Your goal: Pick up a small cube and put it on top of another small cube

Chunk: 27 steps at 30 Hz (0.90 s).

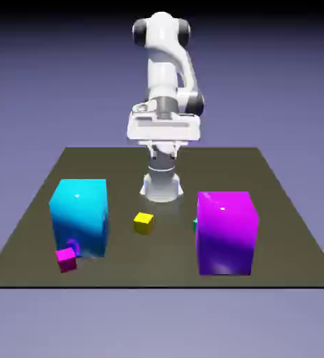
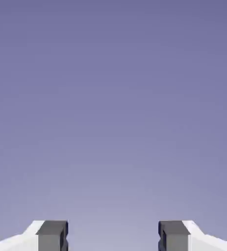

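The claw point(image 2: 113, 238) stands wide apart and holds nothing: in the hand view its two grey fingertips point(image 2: 52, 235) show at the bottom edge with only the plain blue-violet backdrop between and above them. In the exterior view the white arm point(image 1: 166, 77) is folded high above the far edge of the dark worktop point(image 1: 31, 231), with the hand well above all the things on it.

On the worktop, the small yellow cube point(image 1: 143, 222) lies near the middle, alone, between two big blocks. The big cyan block point(image 1: 80, 217) stands on the exterior view's left, and a small magenta cube point(image 1: 66, 259) lies just beside its front lower corner. The big purple block point(image 1: 226, 232) stands on the exterior view's right. A tiny green thing point(image 1: 194, 223) peeps out at the purple block's left edge, mostly hidden. The small orange-red cube I cannot find in either view.
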Each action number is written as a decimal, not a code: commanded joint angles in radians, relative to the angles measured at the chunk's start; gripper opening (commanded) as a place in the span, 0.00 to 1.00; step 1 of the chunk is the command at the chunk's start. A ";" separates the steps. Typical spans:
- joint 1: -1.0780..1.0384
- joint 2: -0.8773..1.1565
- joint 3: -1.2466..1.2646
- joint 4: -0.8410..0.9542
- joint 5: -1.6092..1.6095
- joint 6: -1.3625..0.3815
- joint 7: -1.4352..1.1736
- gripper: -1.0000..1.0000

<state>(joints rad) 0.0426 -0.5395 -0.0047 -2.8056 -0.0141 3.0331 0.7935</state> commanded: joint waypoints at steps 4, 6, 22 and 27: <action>0.117 0.089 0.020 0.006 -0.118 0.006 0.174 0.50; 0.180 0.130 0.041 0.006 -0.198 0.015 0.261 0.50; 0.693 0.447 0.096 0.004 -0.715 0.038 0.957 0.50; 0.843 0.550 -0.019 0.008 -0.697 -0.013 1.174 0.50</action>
<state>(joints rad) 0.8984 0.0100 -0.0241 -2.7978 -0.7109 3.0205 1.9677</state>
